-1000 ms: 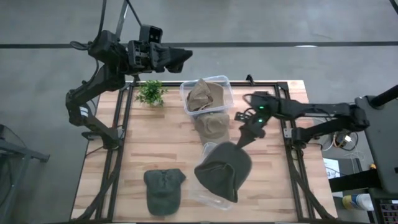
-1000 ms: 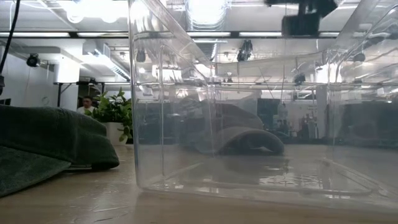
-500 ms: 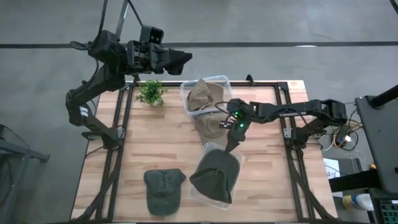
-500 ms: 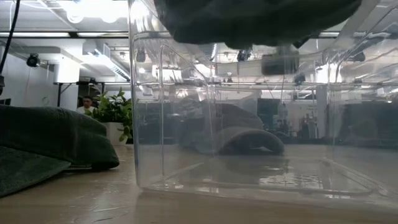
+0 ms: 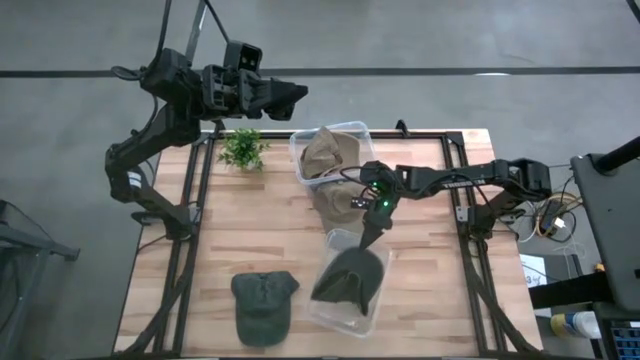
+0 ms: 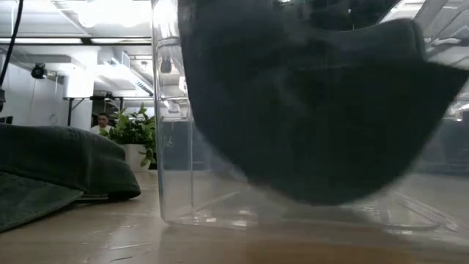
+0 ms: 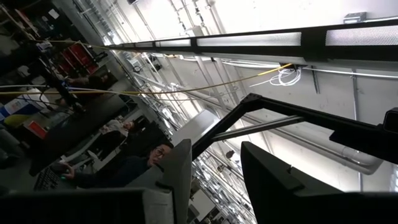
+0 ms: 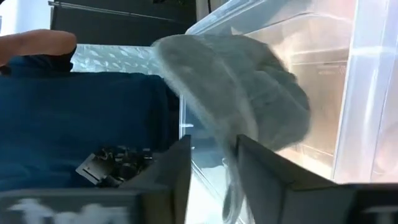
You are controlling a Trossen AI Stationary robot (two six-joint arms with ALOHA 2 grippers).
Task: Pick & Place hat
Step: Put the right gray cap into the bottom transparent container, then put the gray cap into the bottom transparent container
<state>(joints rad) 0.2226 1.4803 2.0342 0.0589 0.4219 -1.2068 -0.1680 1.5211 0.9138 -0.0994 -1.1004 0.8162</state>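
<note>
A dark green hat (image 5: 350,282) hangs from my right gripper (image 5: 374,236) inside the near clear bin (image 5: 336,318). The low view shows its crown (image 6: 315,110) filling the bin, just above the floor. The right wrist view has the hat (image 8: 249,102) ahead of the gripper (image 8: 214,171), which is opening. My left gripper (image 5: 292,93) is open and raised beyond the table's far left corner; its wrist view (image 7: 217,177) sees the ceiling and part of the room. My right gripper is opening to release the hat's brim edge (image 8: 231,177) between its two fingers (image 8: 264,177). They come slanting down from the table's far right side. The hat hangs below them inside the clear bin; whether it touches the bin floor, I cannot tell.
A second dark green cap (image 5: 263,304) lies on the table left of the near bin. A far clear bin (image 5: 362,132) holds a tan hat (image 5: 328,152), and another tan hat (image 5: 340,203) lies between the bins. A small plant (image 5: 242,148) stands at the far left.
My right gripper has moved toward the table's left edge and down, carrying the hat over the near bin. The hat, first spread wide above the bin, now hangs narrow and has sunk into it.
</note>
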